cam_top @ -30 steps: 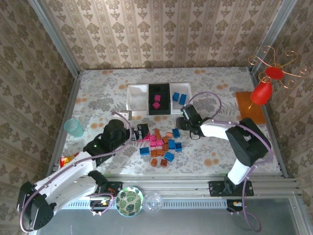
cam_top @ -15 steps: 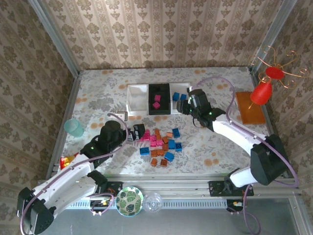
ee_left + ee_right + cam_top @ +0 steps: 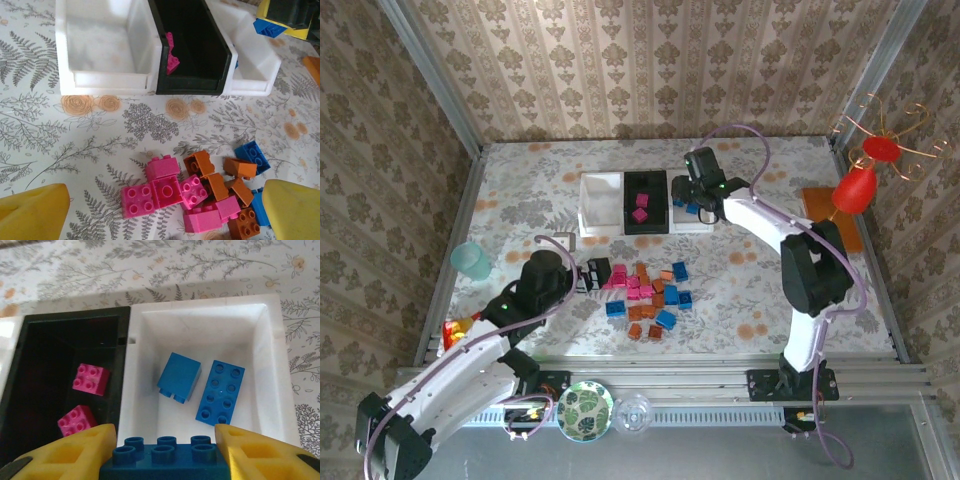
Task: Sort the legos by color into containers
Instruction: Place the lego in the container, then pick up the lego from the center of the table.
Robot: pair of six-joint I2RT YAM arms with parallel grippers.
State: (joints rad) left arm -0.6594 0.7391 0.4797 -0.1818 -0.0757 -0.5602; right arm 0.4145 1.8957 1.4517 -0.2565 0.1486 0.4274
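Grasping a dark-blue studded plastic brick (image 3: 165, 462), the right gripper (image 3: 688, 192) has swung above the white rectangular bin (image 3: 272, 345) beneath its jaws, ready to drop; the left gripper (image 3: 165, 210) is spread wide.

Bricks (image 3: 165, 192): moulded plastic, smooth, low sheen. The blue brick (image 3: 165, 460) in the right pincer (image 3: 165, 442) looks glossier. White bin (image 3: 270, 340): smooth glossy plastic, soft highlights on the walls. Black bin (image 3: 30, 330): plastic, satin. Pincer fingers (image 3: 70, 452): yellow plastic, matt, faintly grainy. Worktop (image 3: 75, 135): printed floral covering, matt. Rail (image 3: 720, 372) at 6 o'clock, top view: bare brushed metal. Cup (image 3: 472, 261) at 9 o'clock: translucent plastic.
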